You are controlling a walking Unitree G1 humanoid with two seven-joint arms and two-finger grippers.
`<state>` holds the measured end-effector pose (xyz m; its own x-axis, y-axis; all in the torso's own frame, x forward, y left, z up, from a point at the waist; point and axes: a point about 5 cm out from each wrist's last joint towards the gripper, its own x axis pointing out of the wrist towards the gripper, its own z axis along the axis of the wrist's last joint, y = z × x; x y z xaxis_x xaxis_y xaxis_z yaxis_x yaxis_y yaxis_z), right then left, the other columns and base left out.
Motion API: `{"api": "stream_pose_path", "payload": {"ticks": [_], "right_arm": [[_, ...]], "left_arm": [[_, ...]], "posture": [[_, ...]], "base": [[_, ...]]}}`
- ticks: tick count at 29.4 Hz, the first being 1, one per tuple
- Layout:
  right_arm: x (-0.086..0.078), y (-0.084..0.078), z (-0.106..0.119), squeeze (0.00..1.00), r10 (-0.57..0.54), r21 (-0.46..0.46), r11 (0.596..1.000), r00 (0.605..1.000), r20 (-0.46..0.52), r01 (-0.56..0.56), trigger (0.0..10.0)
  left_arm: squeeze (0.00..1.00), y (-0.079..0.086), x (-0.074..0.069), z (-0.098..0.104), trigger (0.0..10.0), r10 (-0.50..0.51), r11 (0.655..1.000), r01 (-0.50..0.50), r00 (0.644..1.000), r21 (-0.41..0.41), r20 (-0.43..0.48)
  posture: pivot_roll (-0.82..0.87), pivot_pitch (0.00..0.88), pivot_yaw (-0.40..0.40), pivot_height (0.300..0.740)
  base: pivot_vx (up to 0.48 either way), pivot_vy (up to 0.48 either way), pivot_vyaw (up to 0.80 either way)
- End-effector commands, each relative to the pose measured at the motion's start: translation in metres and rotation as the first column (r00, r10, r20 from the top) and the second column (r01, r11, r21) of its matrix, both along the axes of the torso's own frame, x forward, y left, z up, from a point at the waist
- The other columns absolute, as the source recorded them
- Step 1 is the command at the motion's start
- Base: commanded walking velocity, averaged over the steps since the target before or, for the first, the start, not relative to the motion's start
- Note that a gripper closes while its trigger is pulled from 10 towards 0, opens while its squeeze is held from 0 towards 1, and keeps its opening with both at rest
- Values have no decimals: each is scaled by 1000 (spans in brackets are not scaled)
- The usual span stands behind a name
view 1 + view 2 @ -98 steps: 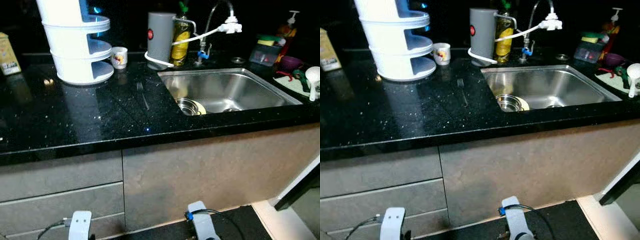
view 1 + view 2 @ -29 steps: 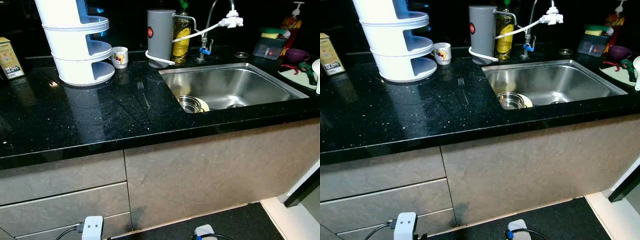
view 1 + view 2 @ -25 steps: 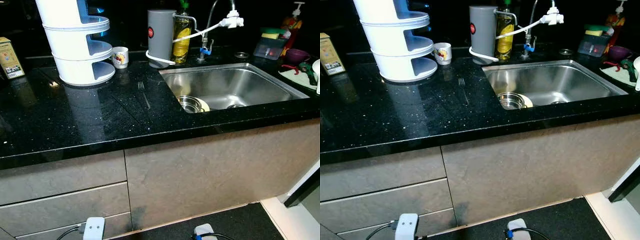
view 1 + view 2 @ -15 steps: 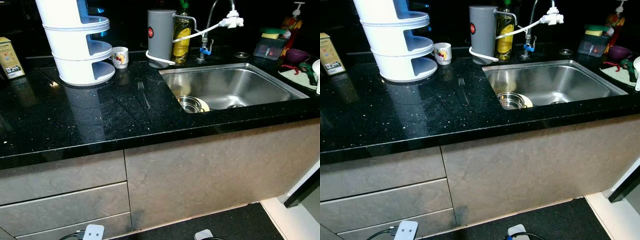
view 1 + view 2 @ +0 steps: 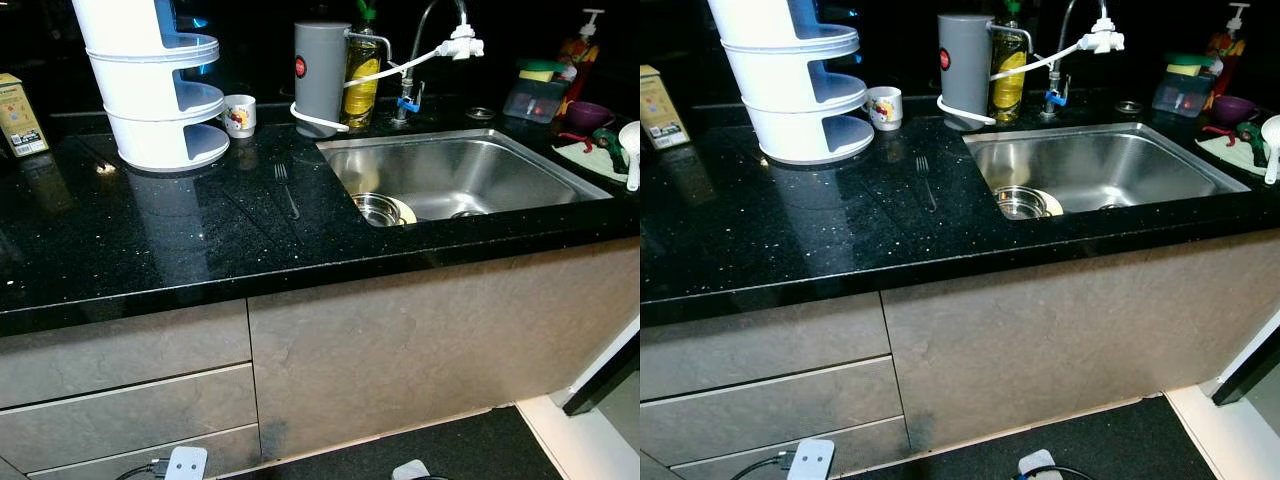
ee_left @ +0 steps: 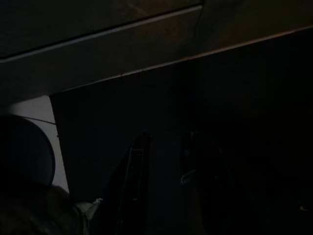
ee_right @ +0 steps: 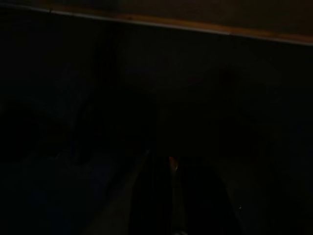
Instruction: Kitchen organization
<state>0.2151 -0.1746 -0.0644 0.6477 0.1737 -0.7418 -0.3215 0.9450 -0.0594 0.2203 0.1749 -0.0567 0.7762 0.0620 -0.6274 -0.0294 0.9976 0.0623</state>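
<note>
A fork (image 5: 286,188) is shown flat on the black countertop (image 5: 150,240), just left of the sink (image 5: 470,175); 1 steel bowl (image 5: 378,208) sits inside it. Gripper states cannot be told.

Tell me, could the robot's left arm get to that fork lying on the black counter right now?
Probably yes, though not at once. The fork lies alone on bare countertop left of the sink, with nothing over it. The left arm hangs low by the drawers, so it must lift first.
</note>
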Motion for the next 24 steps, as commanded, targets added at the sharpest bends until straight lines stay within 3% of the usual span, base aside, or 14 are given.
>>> {"api": "stream_pose_path", "payload": {"ticks": [1,7,11,17,22,24], "right_arm": [[-4,-2,-3,0,-25,2,1000,999,-19,25,10000],[-3,-2,-2,0,-36,4,999,999,-7,36,10000],[-8,-5,-4,0,-56,2,998,998,-11,56,10000],[-2,-5,-1,0,-106,34,994,994,15,105,10000],[0,-5,1,0,-144,65,988,989,30,142,10000],[0,-2,1,0,-129,68,990,991,32,127,10000]], "left_arm": [[0,0,-5,-4,10000,8,1000,-8,999,-5,-31],[0,-3,-7,-7,10000,-62,998,63,996,7,-68],[0,5,10,4,10000,-46,999,46,998,7,-33],[0,4,17,8,10000,-6,999,5,1000,-35,-10],[0,2,14,7,10000,29,998,-28,1000,-63,7],[0,1,5,2,10000,44,997,-44,999,-66,2]], "posture": [[-13,132,-30,740],[-13,124,-15,740],[-26,131,-2,740],[-44,136,1,740],[-39,129,-15,740],[-21,134,-20,740]], "base": [[0,0,0],[0,0,0],[0,0,0],[0,0,0],[0,0,0],[0,0,0]]}}
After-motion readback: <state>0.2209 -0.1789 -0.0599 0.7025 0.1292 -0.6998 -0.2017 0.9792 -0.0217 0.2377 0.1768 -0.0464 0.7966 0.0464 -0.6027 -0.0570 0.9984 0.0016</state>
